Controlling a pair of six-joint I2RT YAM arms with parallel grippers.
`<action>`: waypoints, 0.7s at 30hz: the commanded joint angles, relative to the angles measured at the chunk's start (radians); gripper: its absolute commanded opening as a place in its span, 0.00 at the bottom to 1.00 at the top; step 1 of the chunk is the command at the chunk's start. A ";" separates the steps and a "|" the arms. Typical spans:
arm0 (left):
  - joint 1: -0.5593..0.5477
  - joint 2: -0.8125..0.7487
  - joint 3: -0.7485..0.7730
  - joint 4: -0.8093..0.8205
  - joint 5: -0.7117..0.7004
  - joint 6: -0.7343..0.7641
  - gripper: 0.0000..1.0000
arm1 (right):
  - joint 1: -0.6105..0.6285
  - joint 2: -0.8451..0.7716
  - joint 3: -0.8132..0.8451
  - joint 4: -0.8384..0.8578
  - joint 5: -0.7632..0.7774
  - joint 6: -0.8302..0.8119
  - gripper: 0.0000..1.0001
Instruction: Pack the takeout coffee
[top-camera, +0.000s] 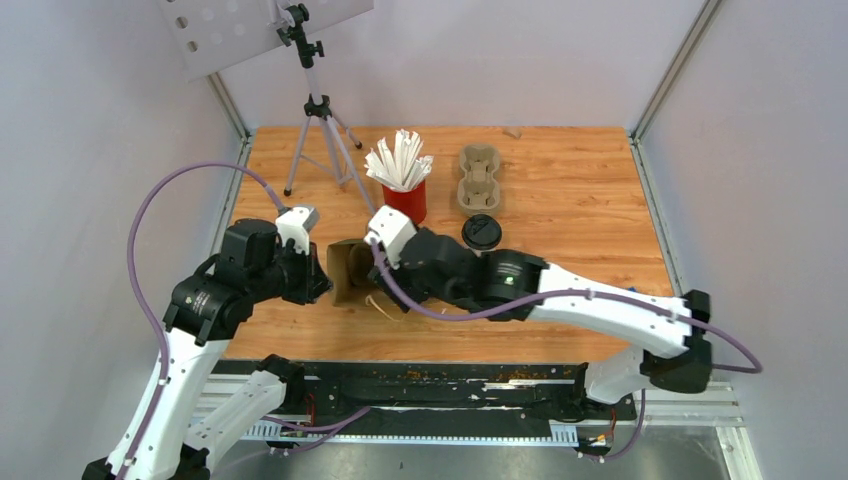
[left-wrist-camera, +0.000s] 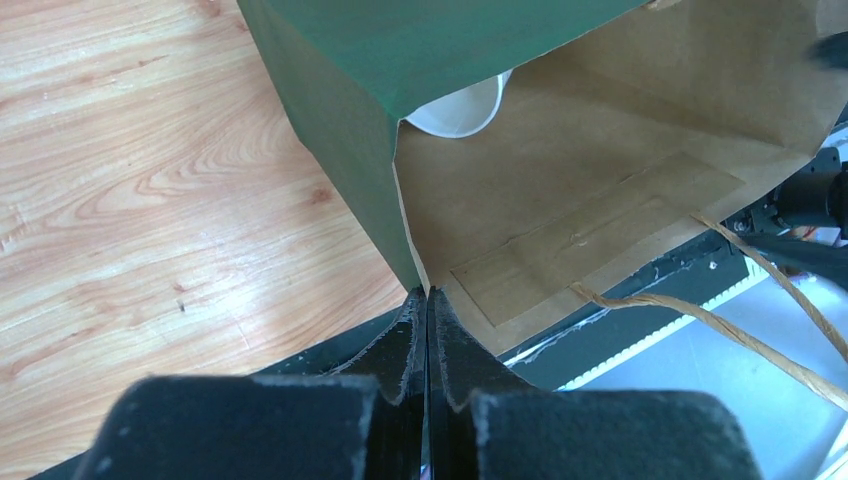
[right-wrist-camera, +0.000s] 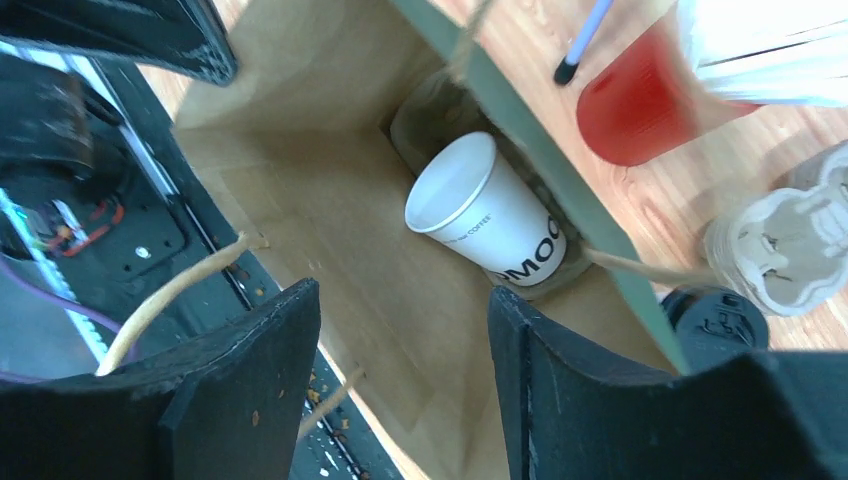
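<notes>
Bag edge (risk): the left gripper (left-wrist-camera: 428, 300) pinches only a thin corner of the bag (left-wrist-camera: 600, 160). The paper could slip or tear, and the mouth would sag shut.
Cup (risk): the cup (right-wrist-camera: 495, 220) lies tilted deep in the bag (open end visible). A fingertip snagging a twine handle could jolt it.
Left arm: low, left of the bag, jaws clenched on its edge.
Right arm: stretched across, right gripper (right-wrist-camera: 400, 300) at the bag's mouth, jaws parted, grasping nothing.
Second cup (top-camera: 481, 231): upright on the table (top-camera: 580, 200), outside the bag.
</notes>
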 joint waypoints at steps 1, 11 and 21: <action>-0.003 -0.010 -0.001 0.049 0.021 -0.003 0.00 | 0.007 0.089 0.036 0.084 -0.009 -0.064 0.61; -0.003 -0.023 -0.015 0.057 0.035 -0.009 0.00 | -0.029 0.238 -0.010 0.143 0.107 -0.078 0.60; -0.003 -0.039 -0.028 0.060 0.049 -0.024 0.00 | -0.074 0.319 -0.063 0.233 0.210 -0.012 0.60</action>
